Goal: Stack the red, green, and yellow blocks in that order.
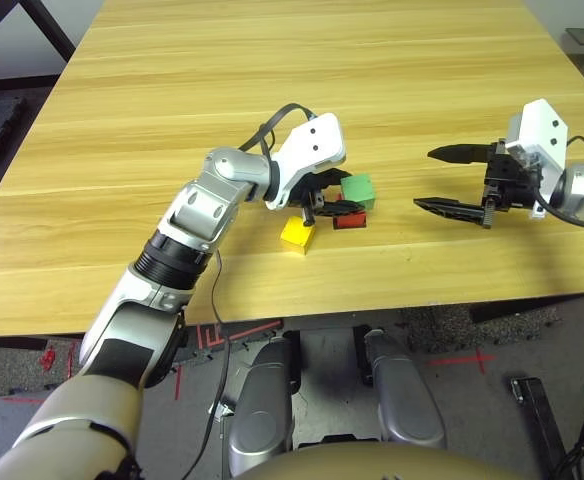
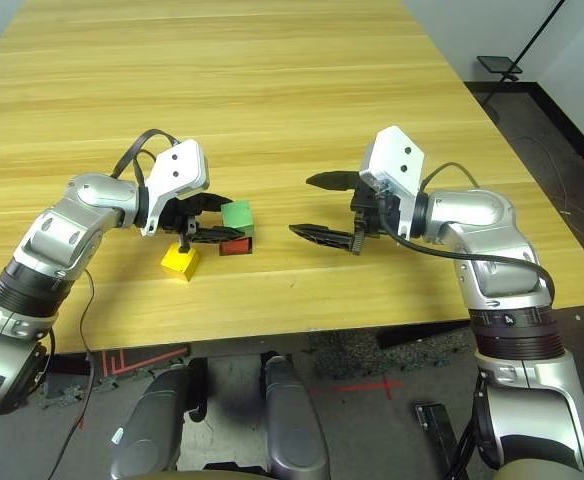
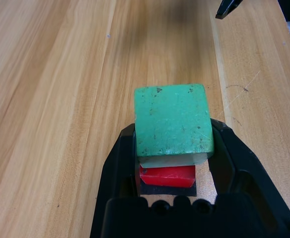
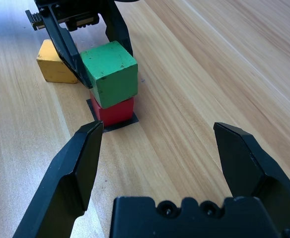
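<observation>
the left gripper (image 4: 93,47) is clenched on the green block (image 4: 110,74), one black finger on each side of it, and the green block sits on top of the red block (image 4: 114,111), a little turned against it so that the edges do not line up. in the left wrist view the green block (image 3: 172,121) covers most of the red block (image 3: 167,176), and only a strip of red shows under it. the red block stands on a flat black square patch (image 4: 127,121) on the table (image 1: 272,90). the yellow block (image 1: 297,234) lies flat on the table just beside the stack, on the side nearer to the robot's left arm, and i cannot tell if it touches the red block. the right gripper (image 1: 450,180) is released, its two fingers spread wide with nothing between them, and it hangs above the table well apart from the stack, on the robot's right, with the fingertips pointing toward the blocks. the table is of light wood with long grain lines. beyond the near edge of the table a dark floor (image 1: 472,400) shows, with some red marks on it.
</observation>
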